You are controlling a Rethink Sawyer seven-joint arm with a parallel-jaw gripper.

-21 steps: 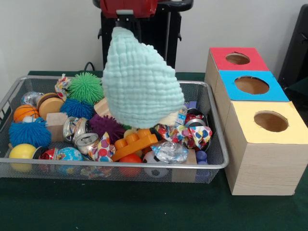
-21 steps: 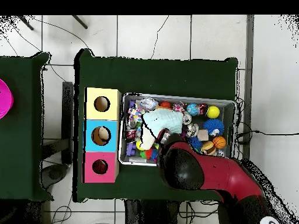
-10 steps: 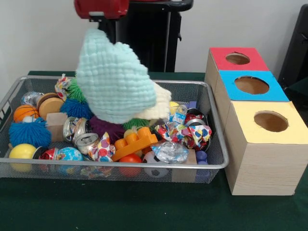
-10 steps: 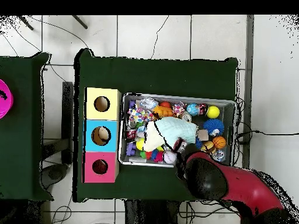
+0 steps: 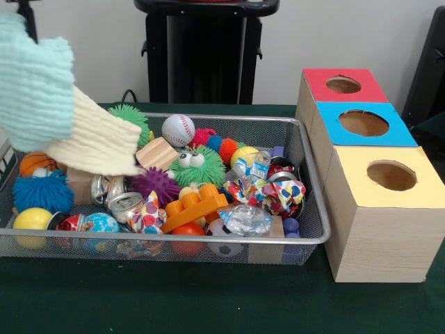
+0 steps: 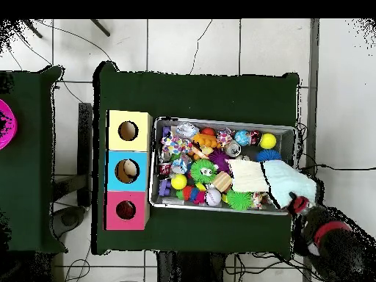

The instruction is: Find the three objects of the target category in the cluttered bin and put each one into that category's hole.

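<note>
Up at one end of the wire-mesh bin (image 5: 306,149), a waffle-knit mint cloth (image 5: 31,80) is hanging with a ribbed cream cloth (image 5: 97,142) trailing beneath. The gripper (image 6: 297,203) is pinching it.

Even, soft indoor light fills the front view, with no hard shadows on the green table (image 5: 208,306). The crushed can (image 5: 125,203) and foil wrappers glint slightly. The mint cloth (image 5: 31,83) at the left edge looks motion-blurred.

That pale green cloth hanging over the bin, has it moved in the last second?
Yes. In the front view the cloth has swung from above the bin's middle to its left end, away from the coloured boxes.
</note>
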